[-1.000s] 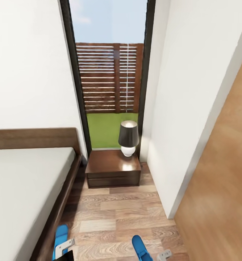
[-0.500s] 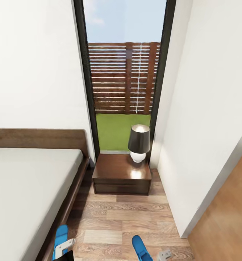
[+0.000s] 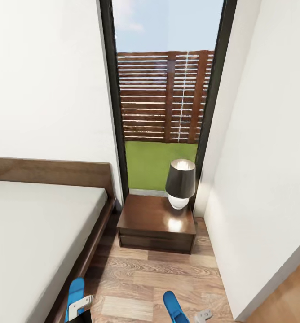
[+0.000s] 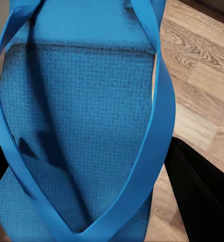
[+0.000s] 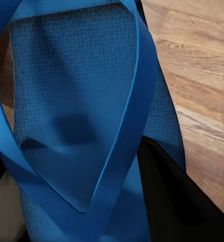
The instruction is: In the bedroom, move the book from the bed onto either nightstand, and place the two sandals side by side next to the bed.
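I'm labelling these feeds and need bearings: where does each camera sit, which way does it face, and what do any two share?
Head view: on the robot's head, facing forward and down at the bed, nightstand, lamp and window; left gripper and right gripper at the bottom edge.
Left wrist view: near the left gripper, facing a blue sandal over wood floor.
Right wrist view: near the right gripper, facing the other blue sandal.
Shared: both sandals and the floor also appear in the head view.

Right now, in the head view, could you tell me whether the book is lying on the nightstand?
No, the nightstand carries a lamp on its glossy top, and no book lies there.
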Available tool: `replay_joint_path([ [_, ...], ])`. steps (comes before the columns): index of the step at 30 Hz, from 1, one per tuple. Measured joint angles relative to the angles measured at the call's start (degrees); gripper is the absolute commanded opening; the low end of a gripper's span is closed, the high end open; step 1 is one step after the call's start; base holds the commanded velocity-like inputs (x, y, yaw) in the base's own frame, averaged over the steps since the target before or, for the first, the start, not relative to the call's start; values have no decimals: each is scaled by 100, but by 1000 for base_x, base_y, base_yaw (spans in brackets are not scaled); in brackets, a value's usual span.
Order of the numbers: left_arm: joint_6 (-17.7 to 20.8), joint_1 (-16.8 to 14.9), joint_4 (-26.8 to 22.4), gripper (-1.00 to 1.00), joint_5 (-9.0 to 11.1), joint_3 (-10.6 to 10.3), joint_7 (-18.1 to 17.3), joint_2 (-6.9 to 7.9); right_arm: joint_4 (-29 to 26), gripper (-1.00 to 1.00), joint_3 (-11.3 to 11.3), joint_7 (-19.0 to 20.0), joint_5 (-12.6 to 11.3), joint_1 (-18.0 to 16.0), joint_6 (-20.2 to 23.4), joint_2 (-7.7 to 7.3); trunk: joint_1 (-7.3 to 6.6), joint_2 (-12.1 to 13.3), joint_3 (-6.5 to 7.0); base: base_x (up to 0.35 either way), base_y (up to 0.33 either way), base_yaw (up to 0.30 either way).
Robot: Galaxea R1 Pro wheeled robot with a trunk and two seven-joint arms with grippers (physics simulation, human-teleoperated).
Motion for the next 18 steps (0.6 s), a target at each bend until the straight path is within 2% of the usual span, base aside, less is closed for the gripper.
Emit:
replay_joint_path([
  [6, -7, -1, 0, -100, -1, -4, -2, -6, 0, -100, -1, 0, -1, 1, -1, 2, 1, 1, 0, 177, -161, 284],
  [13, -13, 4, 0, -100, -2, -8, -4, -11, 0, -100, -2, -1, -5, 0, -4, -3, 2, 1, 1, 46, -60, 279],
  [18, -16, 4, 2, -100, -9, -15, 2, -32, -2, -100, -4, 1, -6, 1, -2, -12, 3, 1, 1, 8, -93, 99],
])
